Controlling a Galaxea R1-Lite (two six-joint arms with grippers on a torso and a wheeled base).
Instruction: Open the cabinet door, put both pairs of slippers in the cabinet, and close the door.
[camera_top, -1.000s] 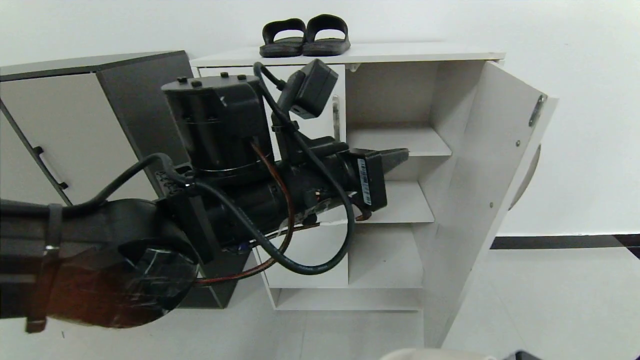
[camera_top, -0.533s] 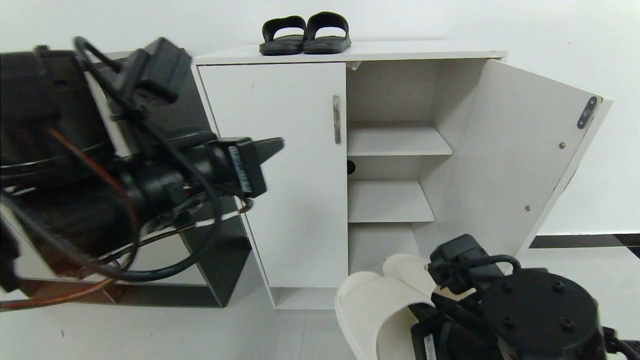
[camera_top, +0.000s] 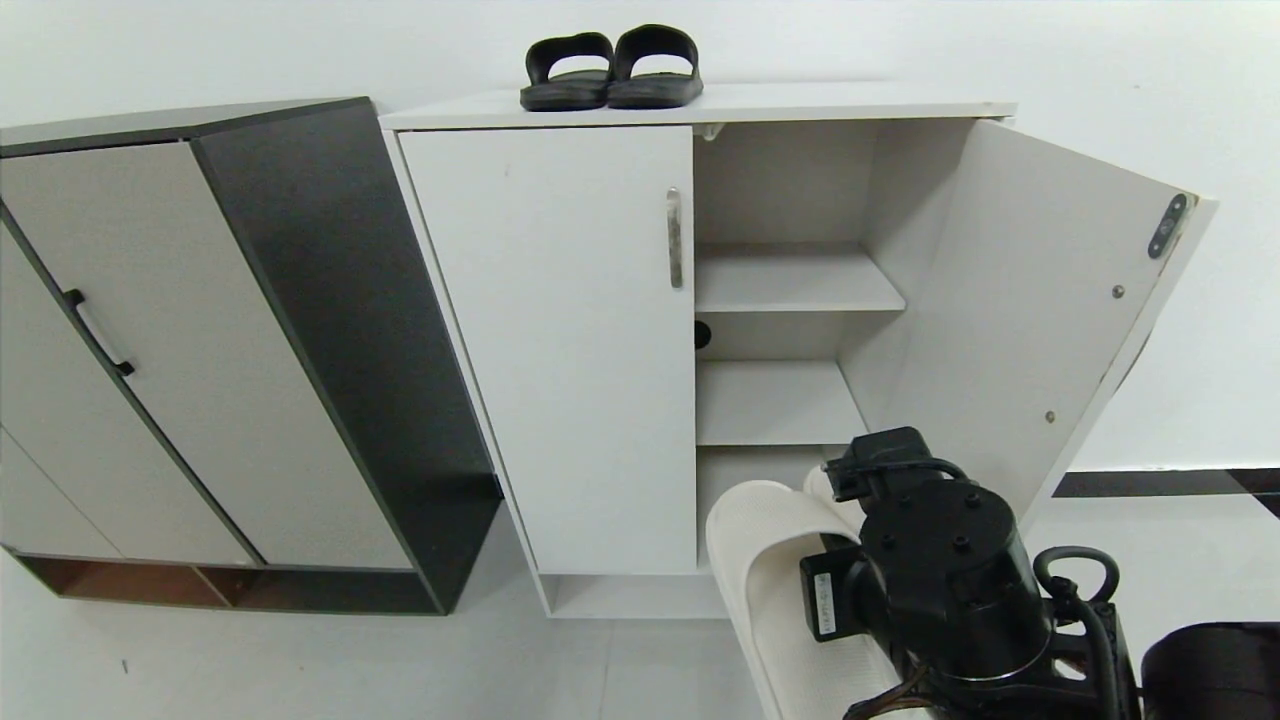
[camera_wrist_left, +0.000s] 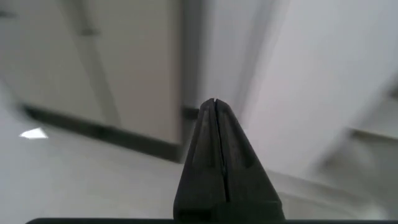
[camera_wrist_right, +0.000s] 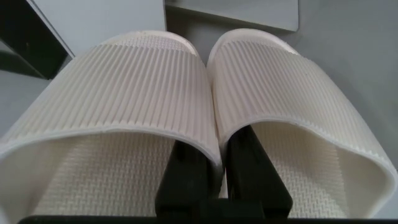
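Head view: left claw, pinched together, is clearing away; right claw is bringing gripped ribbed cream slippers toward open white cabinet.

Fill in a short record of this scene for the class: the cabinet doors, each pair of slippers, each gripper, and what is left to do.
Cabinet: white cabinet, right door swung open, left door shut.
Black slippers: side by side on the cabinet top.
White slippers: held as a pair, low in front of the open compartment.
Right gripper: jaws clamped on the slippers' adjoining inner walls.
Left gripper: jaws shut, holding nothing.
Left to do: both pairs go inside, then the door closes.
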